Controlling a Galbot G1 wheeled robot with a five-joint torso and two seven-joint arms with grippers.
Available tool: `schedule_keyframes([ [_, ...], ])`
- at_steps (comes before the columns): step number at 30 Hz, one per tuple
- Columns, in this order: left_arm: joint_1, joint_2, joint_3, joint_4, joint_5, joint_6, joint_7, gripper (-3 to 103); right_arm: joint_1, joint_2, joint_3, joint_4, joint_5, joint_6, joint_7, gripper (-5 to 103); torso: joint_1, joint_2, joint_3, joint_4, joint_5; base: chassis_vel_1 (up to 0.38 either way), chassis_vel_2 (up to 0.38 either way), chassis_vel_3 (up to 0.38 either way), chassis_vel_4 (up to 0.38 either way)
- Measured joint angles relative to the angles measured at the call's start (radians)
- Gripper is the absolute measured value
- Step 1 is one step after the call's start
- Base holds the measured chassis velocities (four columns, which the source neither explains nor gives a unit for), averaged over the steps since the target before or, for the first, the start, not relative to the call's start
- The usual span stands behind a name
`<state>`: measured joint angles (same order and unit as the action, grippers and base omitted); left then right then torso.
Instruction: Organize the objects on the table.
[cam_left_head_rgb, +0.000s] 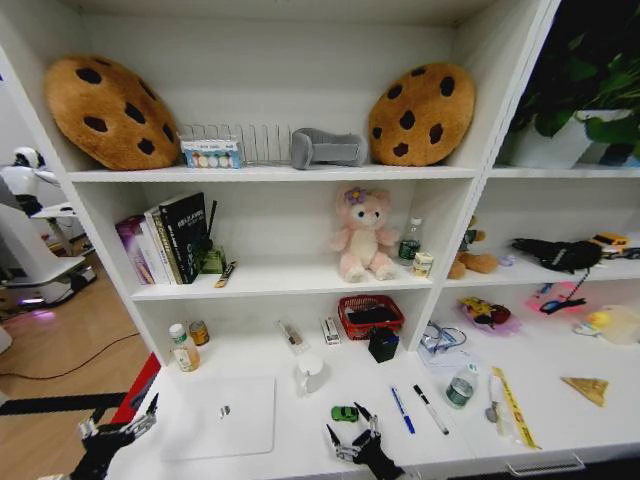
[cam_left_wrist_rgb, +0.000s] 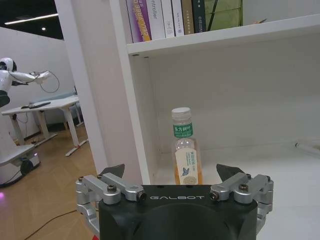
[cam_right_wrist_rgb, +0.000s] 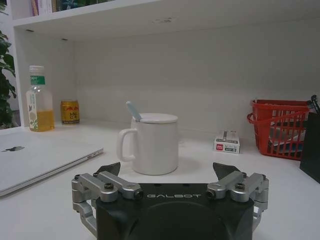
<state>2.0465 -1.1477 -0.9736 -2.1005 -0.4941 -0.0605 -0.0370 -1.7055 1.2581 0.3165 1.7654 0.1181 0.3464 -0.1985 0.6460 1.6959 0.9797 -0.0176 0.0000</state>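
Observation:
On the white table a closed silver laptop lies at the left, seen edge-on in the right wrist view. Behind its right corner stands a lidded white mug with a spoon in it. A tiny green toy car, a blue pen, a black pen and a clear green-capped bottle sit to the right. My right gripper hovers open just in front of the car, facing the mug. My left gripper is open off the table's left corner.
A juice bottle and a small can stand at the back left. A red basket, a black box and a small pack line the back. Shelf uprights flank the bay; a yellow strip lies at the right.

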Motion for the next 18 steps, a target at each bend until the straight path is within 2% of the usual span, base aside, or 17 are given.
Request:
schedule_keyframes([
  [2,-0.001,0.003,0.001,-0.001,0.001,0.000,0.000,100,-0.007,0.024,0.023,-0.008,-0.001,0.020,-0.005,100,0.000,0.000,0.000,0.0000,-0.0001,0.000,0.000,0.000,0.000],
  [10,-0.003,0.002,0.009,-0.002,0.009,0.000,-0.001,100,-0.011,0.031,0.057,-0.043,-0.005,0.058,-0.018,100,0.000,0.000,0.000,0.0000,-0.0001,0.000,0.000,0.000,0.000],
  [18,0.000,-0.001,0.012,-0.002,0.013,-0.002,-0.001,100,0.005,0.046,0.049,-0.086,0.000,0.073,-0.031,100,0.000,0.000,0.000,0.0000,0.0000,0.000,0.000,0.000,0.000],
])
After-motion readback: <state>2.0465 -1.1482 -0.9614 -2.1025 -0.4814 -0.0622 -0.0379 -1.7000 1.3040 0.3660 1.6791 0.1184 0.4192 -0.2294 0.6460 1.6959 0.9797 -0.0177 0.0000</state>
